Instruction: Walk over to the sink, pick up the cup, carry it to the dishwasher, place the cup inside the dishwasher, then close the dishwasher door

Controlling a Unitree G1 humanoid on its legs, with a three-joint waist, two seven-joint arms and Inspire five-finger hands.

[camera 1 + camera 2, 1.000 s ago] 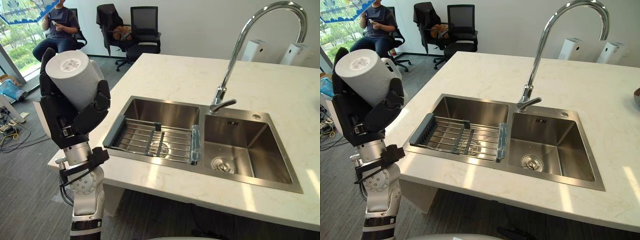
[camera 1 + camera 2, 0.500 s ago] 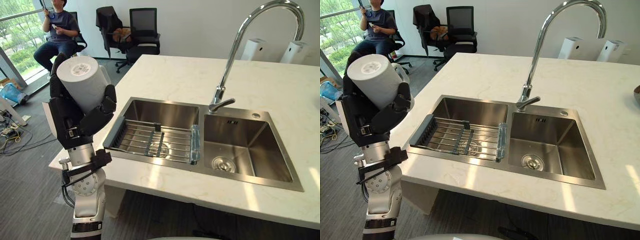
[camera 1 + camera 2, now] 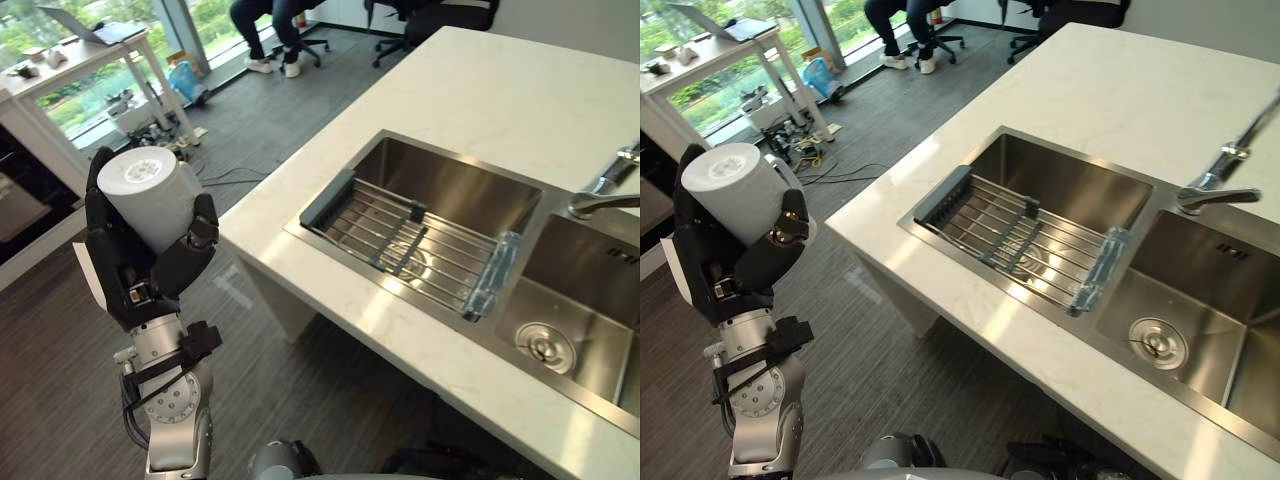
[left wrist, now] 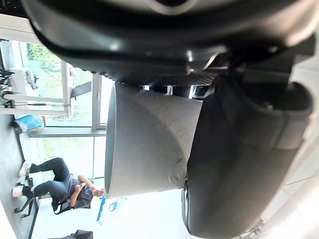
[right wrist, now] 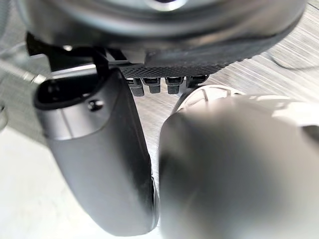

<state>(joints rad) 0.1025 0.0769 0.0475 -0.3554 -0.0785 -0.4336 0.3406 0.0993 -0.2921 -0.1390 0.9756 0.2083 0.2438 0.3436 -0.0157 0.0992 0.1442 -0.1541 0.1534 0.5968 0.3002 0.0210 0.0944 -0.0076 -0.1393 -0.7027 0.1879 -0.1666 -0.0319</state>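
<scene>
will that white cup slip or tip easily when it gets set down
The cup looks rigid: the left robot hand wraps it without denting it. Its smooth, tapered wall could slide in a loose grip. It is held tilted, and its round side would probably let it roll if laid down.

Bright daylight is given by the windows [image 3: 215,12] beyond the left hand [image 3: 130,270]. The cup [image 3: 150,200] gripped in it is lit on top. Glare is seen on the sink [image 3: 440,185] and the countertop [image 3: 520,90], to the hand's right.
</scene>
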